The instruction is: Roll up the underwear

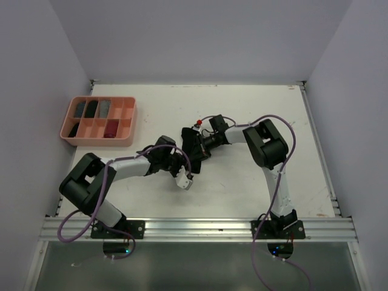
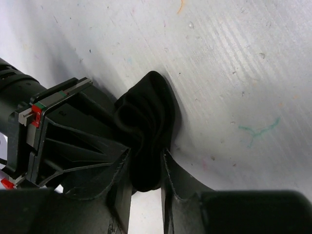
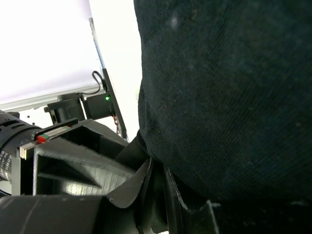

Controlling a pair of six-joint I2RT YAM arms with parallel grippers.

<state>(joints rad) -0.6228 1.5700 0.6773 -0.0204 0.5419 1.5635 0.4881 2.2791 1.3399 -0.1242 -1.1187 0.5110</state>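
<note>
The black underwear sits bunched near the middle of the white counter, between the 2 arms, whose ends meet over it. From above, the left arm reaches in from the near left and the right arm bends in from the far right, so the cloth shows only as a small dark lump between them. In the left wrist view the garment is gathered into a thick, folded wad with its far end against the counter. Its near end runs down between the left fingers, which are closing onto it, the cloth filling the whole gap between their tips. In that same view the right fingers come in from the left and meet the wad on its side. In the right wrist view the black fabric fills most of the picture on the right. There the right fingers are drawn nearly together with an edge of the cloth pinched between them, so both arms have their fingers on the same garment. The counter around the wad is scuffed, with a teal scribble to its right and a short orange mark further off. A salmon-pink tray stands at the far left of the counter, well apart from the arms. It is divided into compartments in 2 rows. Several hold dark items, and 1 compartment in the near row holds a dark red item; they are too small to tell what they are.
</note>
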